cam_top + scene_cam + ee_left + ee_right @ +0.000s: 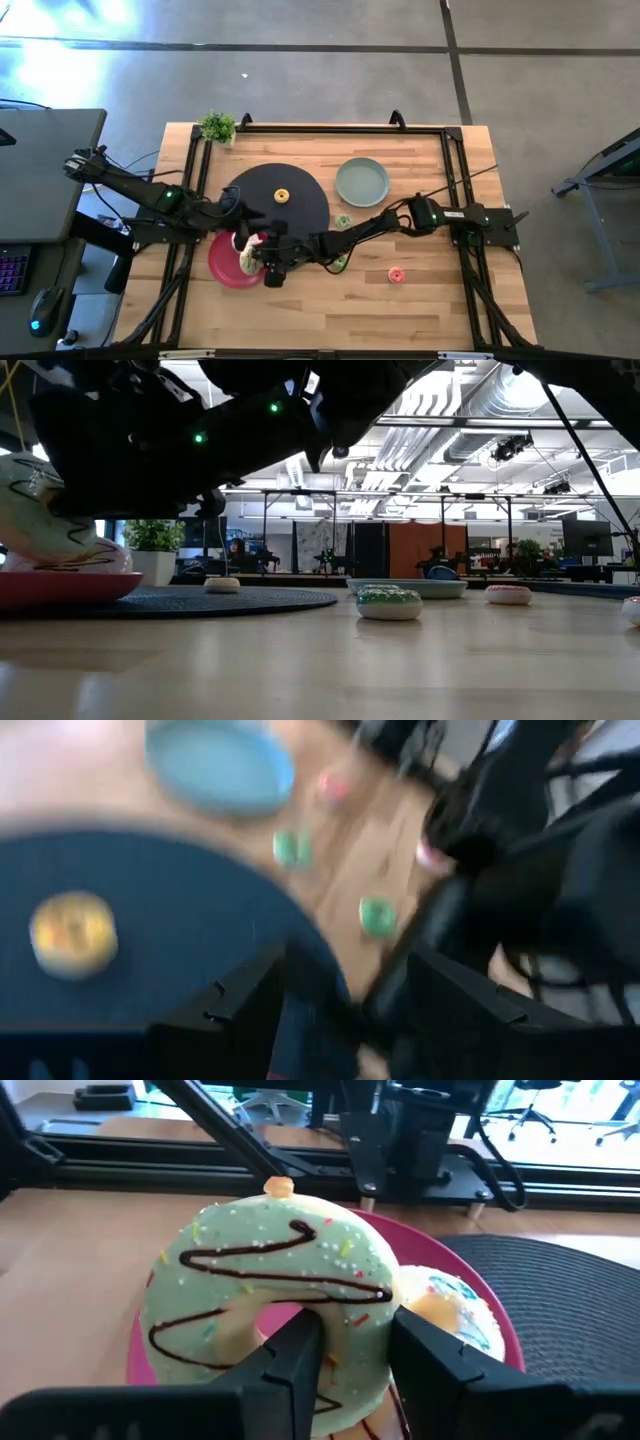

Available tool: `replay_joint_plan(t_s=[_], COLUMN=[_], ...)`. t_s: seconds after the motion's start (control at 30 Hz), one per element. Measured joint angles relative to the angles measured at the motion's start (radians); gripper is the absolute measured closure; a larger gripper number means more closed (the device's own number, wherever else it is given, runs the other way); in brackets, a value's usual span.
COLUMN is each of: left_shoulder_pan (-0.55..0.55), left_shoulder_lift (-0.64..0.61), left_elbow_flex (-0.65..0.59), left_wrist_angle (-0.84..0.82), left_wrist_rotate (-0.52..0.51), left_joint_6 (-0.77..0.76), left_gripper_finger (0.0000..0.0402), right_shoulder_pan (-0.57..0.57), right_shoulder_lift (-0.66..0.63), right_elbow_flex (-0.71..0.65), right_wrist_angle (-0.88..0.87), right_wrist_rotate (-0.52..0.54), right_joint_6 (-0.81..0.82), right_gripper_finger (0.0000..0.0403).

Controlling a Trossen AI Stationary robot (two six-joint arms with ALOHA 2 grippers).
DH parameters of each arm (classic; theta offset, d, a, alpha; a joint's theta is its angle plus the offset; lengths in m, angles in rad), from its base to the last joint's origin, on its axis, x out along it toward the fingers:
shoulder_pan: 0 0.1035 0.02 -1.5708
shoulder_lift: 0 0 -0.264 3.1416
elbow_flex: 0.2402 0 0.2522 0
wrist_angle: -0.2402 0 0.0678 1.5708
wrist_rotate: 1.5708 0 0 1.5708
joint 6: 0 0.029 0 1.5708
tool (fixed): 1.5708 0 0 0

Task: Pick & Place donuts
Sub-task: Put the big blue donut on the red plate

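While both arms crowd in over the red plate [224,262] at the near left of the table [430,300], the right gripper [355,1355] has its two dark fingers [295,1365] clamped on the rim of the pale-green donut [270,1295], one finger through the hole and one outside, holding the ring tilted up on edge over the plate. You can see the chocolate squiggle and sprinkles on its icing, clear as anything. Just behind it on the same plate lies the white-iced donut [450,1305], touching the green one.

The left gripper [345,1005] sits just beside the plate, over the near edge of the big black mat [300,205], and its fingers stand apart with nothing between them.

Out on the mat, a tiny orange-yellow donut [282,196] sits alone. The sage-green plate [361,181] lies to the right of the mat, with a small green donut [344,221] near it. Further right, well apart, a red-pink donut [396,274] rests on the bare wood. A small potted plant [217,126] stands at the far left corner.
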Motion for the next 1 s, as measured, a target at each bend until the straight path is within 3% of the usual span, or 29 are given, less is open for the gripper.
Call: replay_joint_plan(t_s=[0.27, 0.4, 0.8, 1.0], left_shoulder_pan=[0.0, 0.0, 0.0, 0.0], left_shoulder_lift=[0.022, 0.051, 0.159, 0.192], left_elbow_flex=[0.0, 0.0, 0.0, 0.001], left_wrist_angle=[-0.338, -0.367, -0.278, -0.282], left_wrist_rotate=[0.246, 0.342, 0.474, 0.502], left_joint_6=[-0.398, -0.513, -0.535, -0.517], left_gripper_finger=[0.0198, 0.0198, 0.0202, 0.0257], right_shoulder_pan=[0.0, -0.002, -0.025, -0.024], right_shoulder_lift=[0.0, 0.0, -0.001, -0.001], right_elbow_flex=[0.0, 0.0, 0.0, -0.001], right_wrist_angle=[-0.004, -0.007, -0.025, -0.027], right_wrist_rotate=[0.009, 0.009, -0.046, -0.046], right_joint_6=[0.0, 0.002, 0.026, -0.024], right_gripper_finger=[0.0303, 0.0304, 0.0304, 0.0304])
